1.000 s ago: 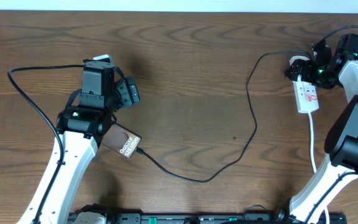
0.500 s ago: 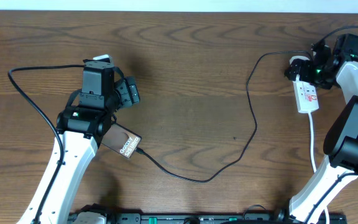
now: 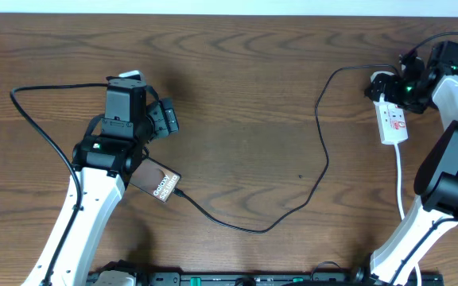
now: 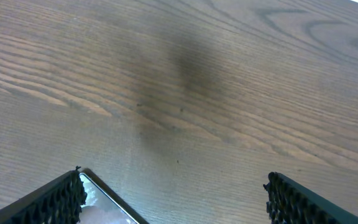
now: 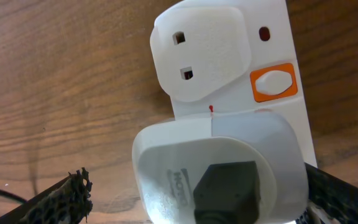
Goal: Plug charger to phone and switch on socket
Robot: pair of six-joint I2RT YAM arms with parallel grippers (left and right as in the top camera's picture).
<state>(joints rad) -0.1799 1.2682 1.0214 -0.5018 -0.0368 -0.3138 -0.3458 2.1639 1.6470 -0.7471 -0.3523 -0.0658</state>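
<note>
Your table (image 3: 237, 95) is dark brown wood, with strong grain running across it from side to side. In the left wrist view a soft shadow (image 4: 185, 68) darkens one patch of it. A thin pale strip (image 3: 213, 6) runs along the far edge, and that is all of the room you get.

The phone (image 3: 159, 183) lies flat at the left, partly under the left arm (image 3: 94, 187). The charger (image 3: 324, 163) meets the phone's edge with its tip. From there it sags toward the near edge, climbs across the middle of the table and bends over to the socket (image 3: 393, 119) at the far right. The socket lies lengthwise, and its white cord (image 3: 400, 183) trails toward the near edge.

Your left gripper (image 4: 174, 182) hovers just beyond the phone, fingers spread wide and holding nothing. One corner of the phone shows between them.

Your right gripper (image 5: 194, 174) is at the socket's far end, released. Its fingers stand either side of the plug (image 5: 216, 168), which is seated in the end outlet. One finger is clear of the plug; the other sits at the frame edge, and I cannot tell whether it touches. An orange switch (image 5: 273, 83) sits beside the next outlet.
</note>
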